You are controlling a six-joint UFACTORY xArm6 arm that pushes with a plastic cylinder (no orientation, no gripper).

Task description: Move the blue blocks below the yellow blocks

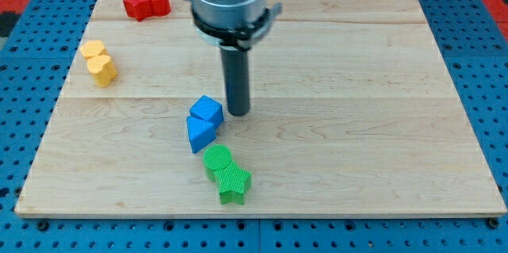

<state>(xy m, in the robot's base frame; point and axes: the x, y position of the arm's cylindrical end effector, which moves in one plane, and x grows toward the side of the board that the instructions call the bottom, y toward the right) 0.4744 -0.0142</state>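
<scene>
Blue blocks are sitting just to the view's left of my tip (238, 111) as we are resting the dark rod on the pale wooden board (357, 126): the blue cube (207, 110) is lying just beside the tip, apart from it by a sliver of bare wood, and the blue triangular block (200, 133) is pressing against that cube's lower edge, further toward the view's bottom and left of the tip. We are carrying no fingers, so nothing is being clenched or released; the rod is simply standing upright with its end on the wood. Below the tip, toward the view's bottom, two green blocks are touching one another, a rounded green block (216, 160) and a green star-shaped block (233, 182) beneath it. Well off to the tip's left and higher in the view, two yellow blocks (98, 62) are huddling together near the board's left edge. Two red blocks (147, 2) are sitting side by side near the top edge, up and left of the tip. Blue pegboard (24, 63) is surrounding the board.
</scene>
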